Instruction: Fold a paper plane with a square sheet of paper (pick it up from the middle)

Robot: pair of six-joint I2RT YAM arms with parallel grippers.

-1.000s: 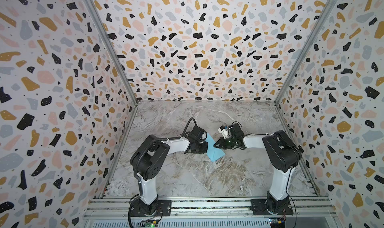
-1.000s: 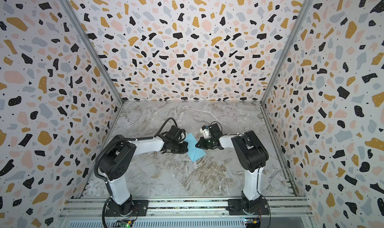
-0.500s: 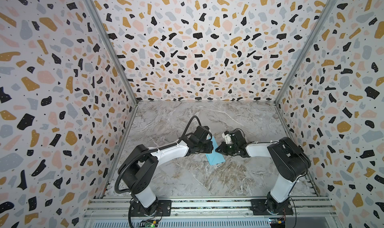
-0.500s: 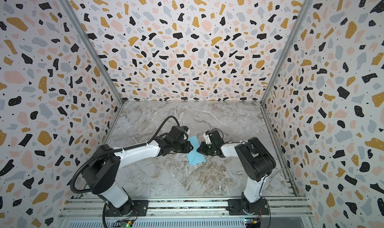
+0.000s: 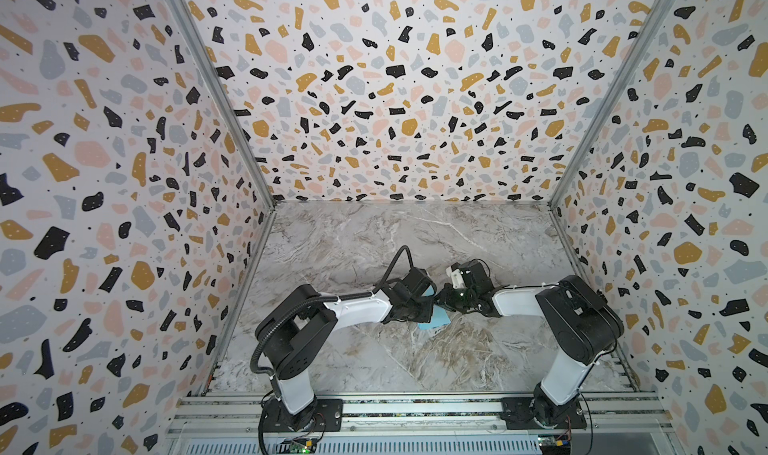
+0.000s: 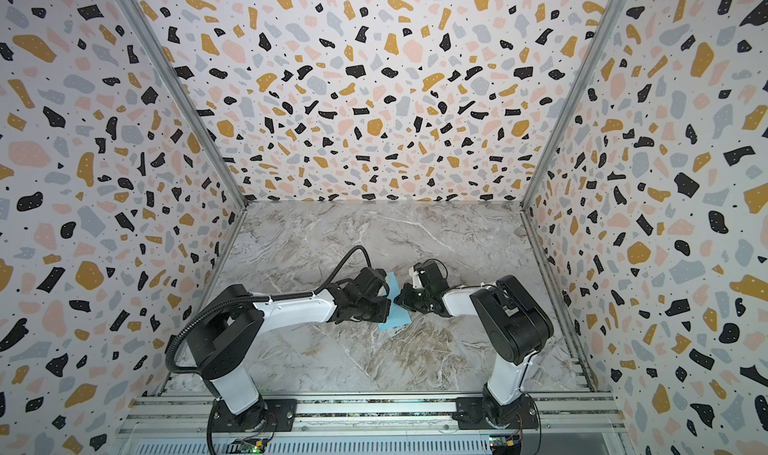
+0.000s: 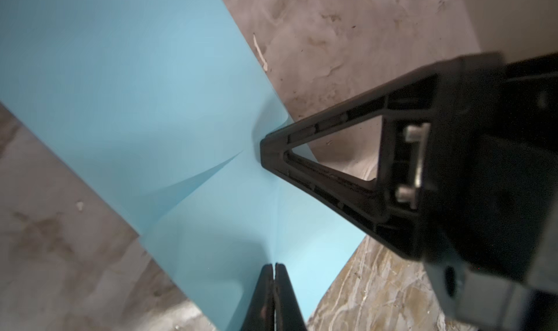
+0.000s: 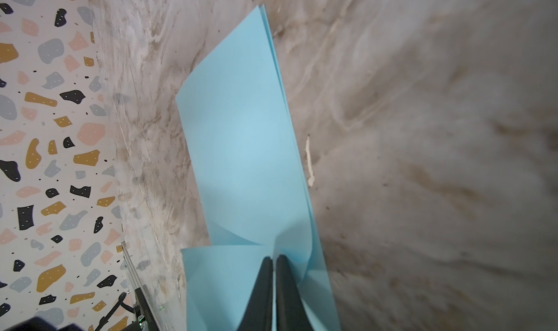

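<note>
A light blue square sheet of paper (image 7: 136, 87) is shown lying on the middle of a marble tabletop (image 5: 374, 245), partly doubled over on itself. The sheet is pinched at one spot at most. The left gripper (image 7: 274, 266) is seen over the sheet, its jaws pressed together with no paper between them. The right gripper (image 8: 273, 258) is closed on the sheet, and the paper is curled loosely around its tips rather than lying flat. A soft fold line and a small buckle are visible by the gripper tips. A pale scrap (image 8: 309, 160) lies on the tabletop.

Several faults may be expected from here. The thin paper could be torn if the right arm is drawn away too hard. A crooked crease could be set if the curl is flattened against the tabletop before the layers are aligned. The sheet could be dropped onto the tabletop, since only small areas are held.
</note>
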